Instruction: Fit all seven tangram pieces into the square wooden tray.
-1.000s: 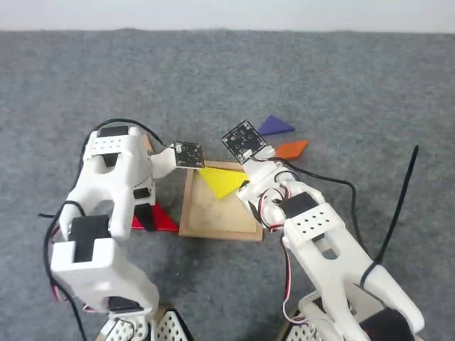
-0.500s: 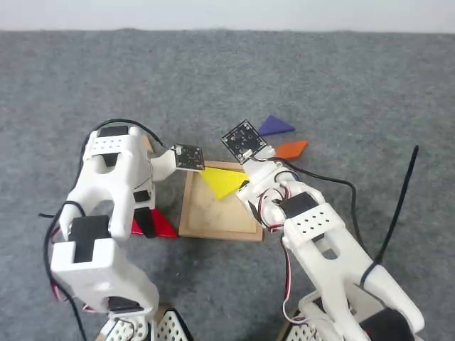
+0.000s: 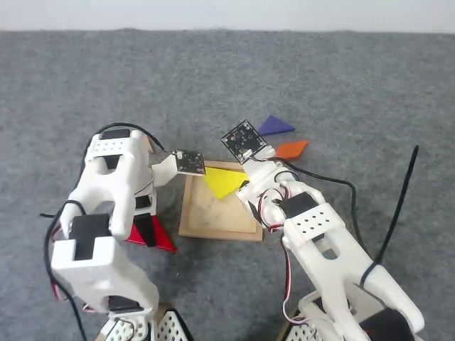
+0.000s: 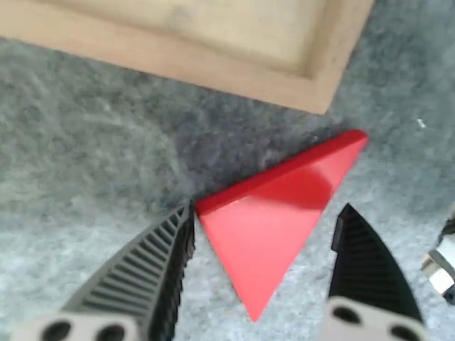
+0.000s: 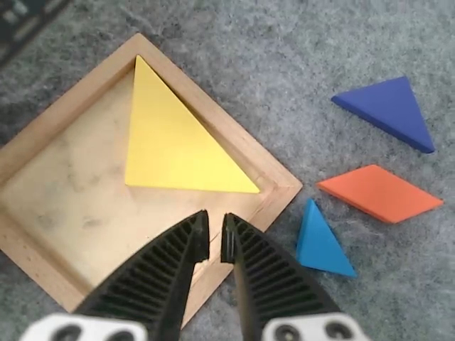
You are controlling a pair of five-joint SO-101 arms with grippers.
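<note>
Low beside the tray (image 3: 217, 233), the left gripper (image 4: 269, 213) had its jaws wide around the red triangle (image 4: 274, 220), which had turned on the tabletop (image 3: 355, 85). It looked ready to grab. The right gripper (image 5: 215, 220), jaws almost closed and empty, hung over the tray's edge near the yellow triangle (image 5: 170, 149), maybe in the way.

Yellow triangle (image 3: 224, 182) in the square wooden tray (image 3: 217, 233), at its far rim; red triangle (image 3: 162, 240) left of the tray (on the grey counter (image 3: 355, 85)); dark blue triangle (image 3: 274, 126) and orange parallelogram (image 3: 291, 149) behind, right.
</note>
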